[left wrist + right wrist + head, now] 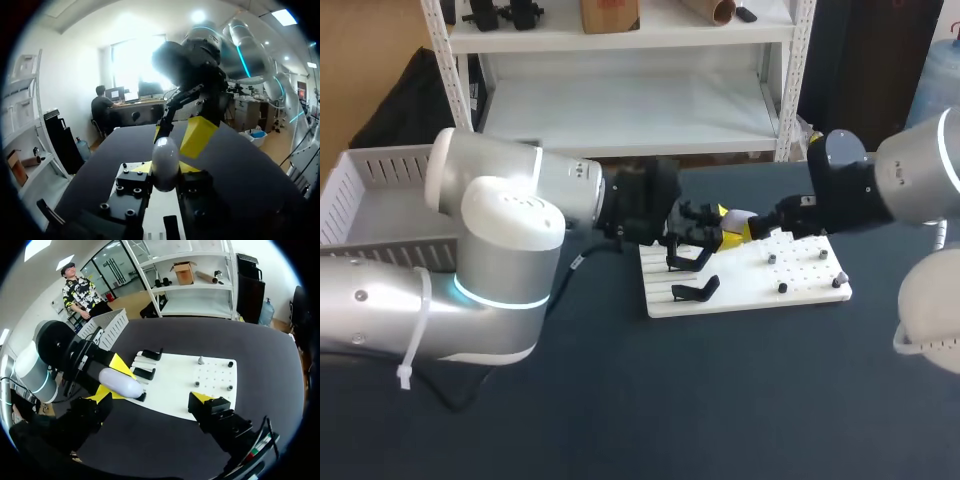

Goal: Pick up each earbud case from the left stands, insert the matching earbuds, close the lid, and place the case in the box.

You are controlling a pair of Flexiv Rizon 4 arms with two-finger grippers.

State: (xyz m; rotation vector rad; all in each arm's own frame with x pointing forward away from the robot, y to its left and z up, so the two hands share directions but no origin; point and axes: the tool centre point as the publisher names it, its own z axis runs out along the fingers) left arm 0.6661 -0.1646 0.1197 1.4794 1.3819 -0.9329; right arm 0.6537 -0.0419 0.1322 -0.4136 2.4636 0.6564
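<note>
A white oval earbud case [165, 161] lies roughly level between the yellow-tipped fingers of my left gripper [165, 172], which is shut on it. In the head view that gripper [705, 235] hangs over the far left corner of the white board [750, 295]. My right gripper [152, 401] faces it, fingers spread wide; the case [120, 382] lies crosswise between them, close to one finger. One of the right gripper's yellow fingertips [199, 136] shows just behind the case. Two black stands [692, 260] [696, 290] on the board's left part are bare. Small earbuds [782, 288] sit on the pegged right part.
A white slatted basket [370, 190] stands at the table's left rear. The board [170, 390] lies mid-table with dark tabletop around it. A cable [575, 265] hangs from my left arm near the board's left edge.
</note>
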